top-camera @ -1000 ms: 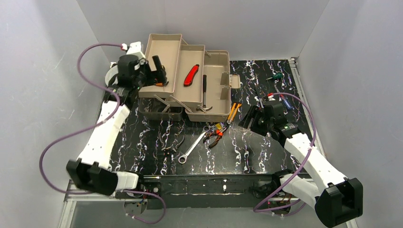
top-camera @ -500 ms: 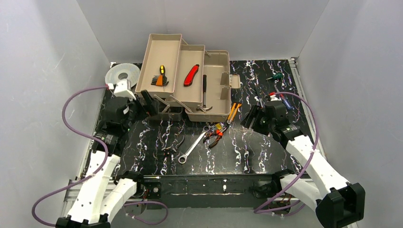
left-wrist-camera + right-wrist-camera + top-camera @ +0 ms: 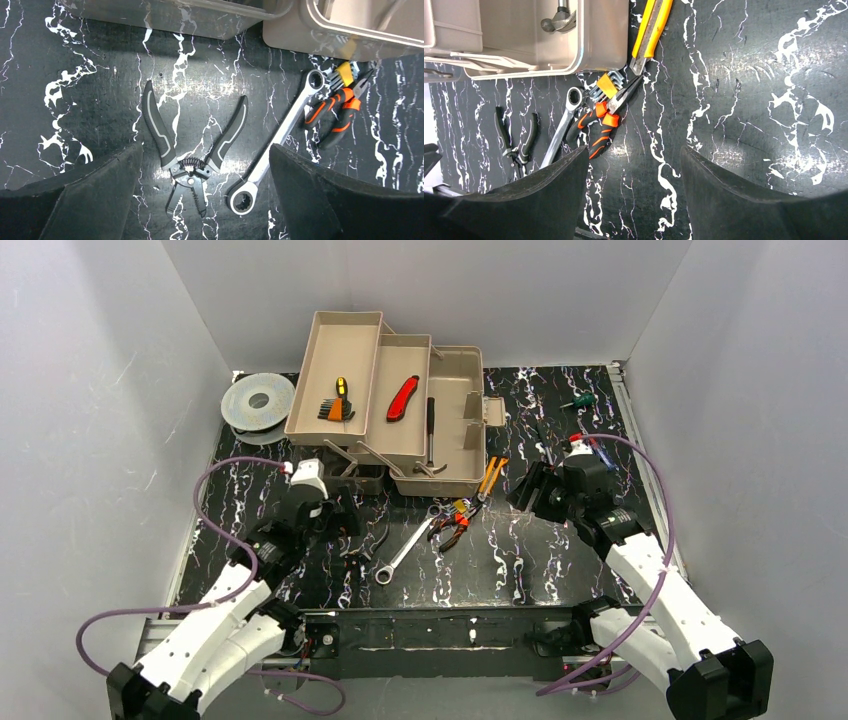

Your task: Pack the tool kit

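While the tan toolbox (image 3: 400,410) sits open at the back of the bench (image 3: 520,560), trays fanned out with a red knife (image 3: 402,397) and a hammer (image 3: 429,435) inside, loose tools lie just in front of it. The left gripper (image 3: 205,149) hangs wide open and empty over black-handled pliers (image 3: 192,150). The right gripper (image 3: 634,150), also spread and empty, hovers near orange pliers (image 3: 599,125). The black pliers look light and rigid, handles sprung apart, and are best pinched near the pivot. Beside them the wrench (image 3: 277,145) is flat, slick steel, likely to slide; take it mid-shaft. The toolbox's lower body is hidden under the trays. A yellow-tagged bundle beneath the orange pliers is hard to identify.
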{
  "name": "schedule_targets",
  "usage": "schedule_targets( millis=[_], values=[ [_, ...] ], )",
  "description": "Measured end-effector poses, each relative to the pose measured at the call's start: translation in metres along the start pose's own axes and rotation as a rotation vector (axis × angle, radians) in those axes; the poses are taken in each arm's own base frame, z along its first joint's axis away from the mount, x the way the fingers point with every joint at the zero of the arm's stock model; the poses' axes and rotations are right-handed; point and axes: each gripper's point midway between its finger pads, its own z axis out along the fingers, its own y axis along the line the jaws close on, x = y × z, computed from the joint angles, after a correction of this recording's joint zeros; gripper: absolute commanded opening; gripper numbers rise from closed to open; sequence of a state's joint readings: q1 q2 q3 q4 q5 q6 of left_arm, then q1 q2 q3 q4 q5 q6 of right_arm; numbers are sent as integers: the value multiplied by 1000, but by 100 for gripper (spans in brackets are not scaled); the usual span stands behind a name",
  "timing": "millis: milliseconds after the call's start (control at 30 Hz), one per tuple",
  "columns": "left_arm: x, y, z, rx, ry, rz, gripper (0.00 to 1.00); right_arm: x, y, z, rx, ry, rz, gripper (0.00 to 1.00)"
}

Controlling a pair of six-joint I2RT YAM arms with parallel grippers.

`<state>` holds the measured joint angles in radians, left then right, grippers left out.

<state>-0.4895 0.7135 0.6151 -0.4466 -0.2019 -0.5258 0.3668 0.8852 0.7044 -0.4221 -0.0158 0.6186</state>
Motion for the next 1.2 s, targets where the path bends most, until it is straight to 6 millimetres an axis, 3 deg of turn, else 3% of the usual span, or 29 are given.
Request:
schedule_targets(
  millis=[233, 433, 633, 800, 933, 1200],
  values=[
    [14, -2, 24, -41, 44, 35, 98, 5, 2, 0, -23, 19, -20, 73],
    [33, 12, 38, -75, 58, 45, 97, 9, -1, 0, -25, 27, -35, 73],
    [35, 14, 51, -94, 71, 54, 88, 11, -1, 0, -29, 29, -47, 73],
    [49, 22, 58, -142, 134, 34, 85, 11, -1, 0, -30, 29, -47, 73],
    [60, 33, 56, -218, 166, -34, 73, 11, -1, 0, -32, 31, -47, 73],
    [66, 49, 56, -317, 156, -134, 61, 10, 1, -2, -40, 26, -49, 72]
  ],
)
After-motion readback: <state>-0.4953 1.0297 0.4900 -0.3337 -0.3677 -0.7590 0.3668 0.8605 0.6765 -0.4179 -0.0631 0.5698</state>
